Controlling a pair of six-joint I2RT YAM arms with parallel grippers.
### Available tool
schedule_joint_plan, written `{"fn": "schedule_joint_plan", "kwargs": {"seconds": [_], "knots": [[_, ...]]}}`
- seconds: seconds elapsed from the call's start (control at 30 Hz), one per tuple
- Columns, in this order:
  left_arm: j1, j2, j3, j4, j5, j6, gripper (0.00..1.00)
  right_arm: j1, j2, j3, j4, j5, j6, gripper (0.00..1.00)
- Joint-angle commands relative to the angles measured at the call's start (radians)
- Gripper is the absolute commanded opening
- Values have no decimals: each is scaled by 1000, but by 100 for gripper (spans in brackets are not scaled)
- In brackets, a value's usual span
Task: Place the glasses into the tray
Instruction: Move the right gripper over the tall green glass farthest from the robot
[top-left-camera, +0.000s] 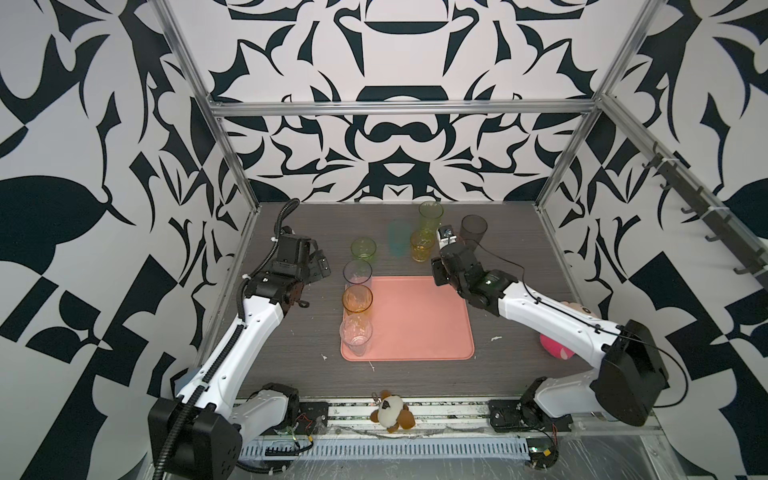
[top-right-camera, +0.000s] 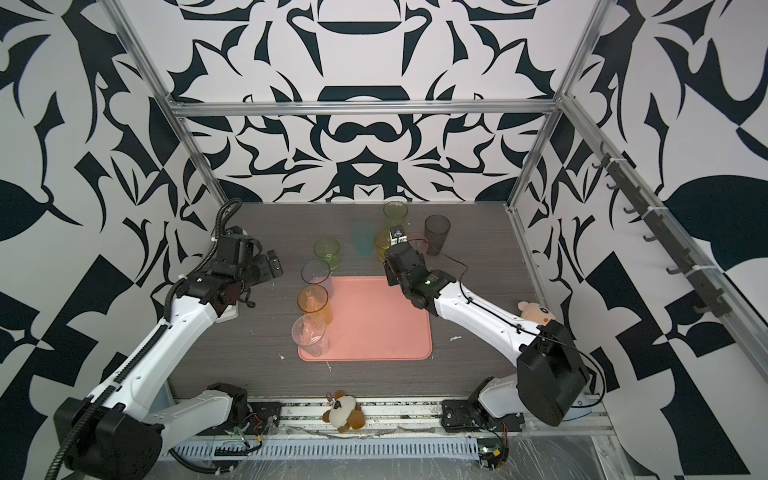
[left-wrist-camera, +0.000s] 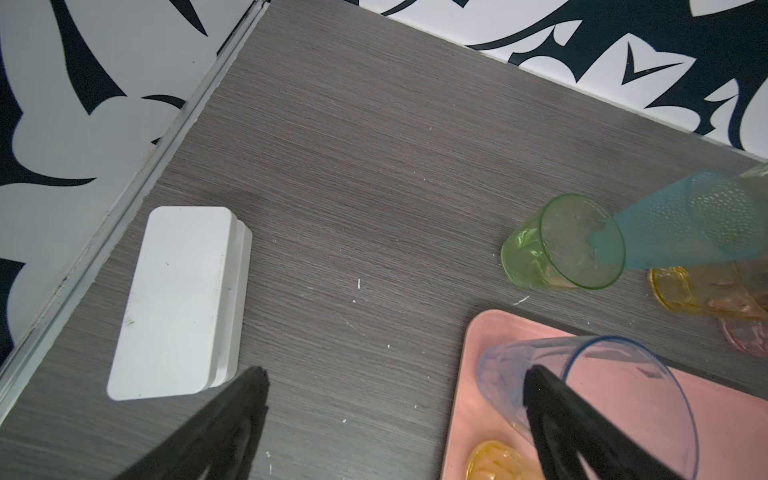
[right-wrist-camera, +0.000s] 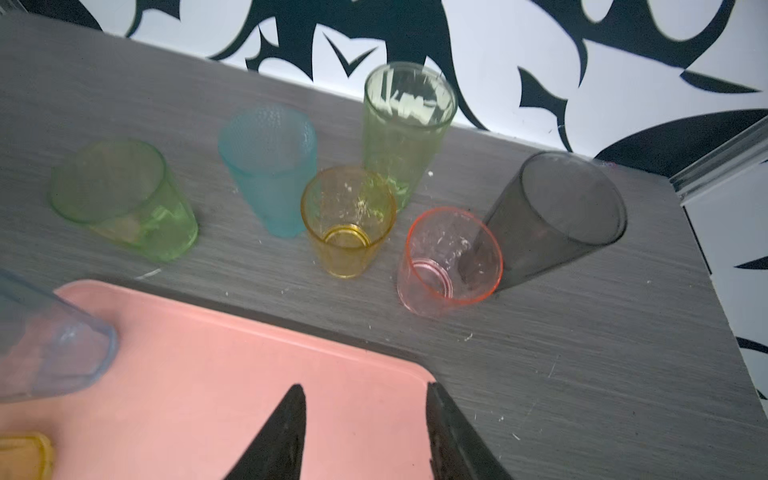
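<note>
Along the left edge of the tray (top-left-camera: 415, 324), mid-frame in both top views, stand three glasses (top-left-camera: 357, 299). Six other glasses (right-wrist-camera: 348, 220) stand on the table (top-left-camera: 540, 249) above it. The left end effector (left-wrist-camera: 395, 374) gapes wide and empty, and the right end effector (right-wrist-camera: 365, 386) is partly open and empty.

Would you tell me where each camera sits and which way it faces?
Both top views: high in front, looking down at the table; left arm, right arm show.
Left wrist: faces white box and tray corner; left gripper shows.
Right wrist: faces the glasses behind the tray; right gripper shows.
Shared: both wrist views show the short green glass.
</note>
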Motion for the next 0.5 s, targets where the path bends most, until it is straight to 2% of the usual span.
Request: {"fn": "schedule_joint_plan", "kwargs": {"seconds": [0.0, 0.23, 0.47], "knots": [[3, -23, -3, 7, 34, -13, 99, -1, 21, 126, -40, 35, -25, 52], [3, -11, 8, 12, 77, -27, 99, -19, 159, 341, -57, 92, -100, 59], [2, -6, 13, 20, 107, -38, 99, -83, 347, 588, -148, 80, -98, 59]]}}
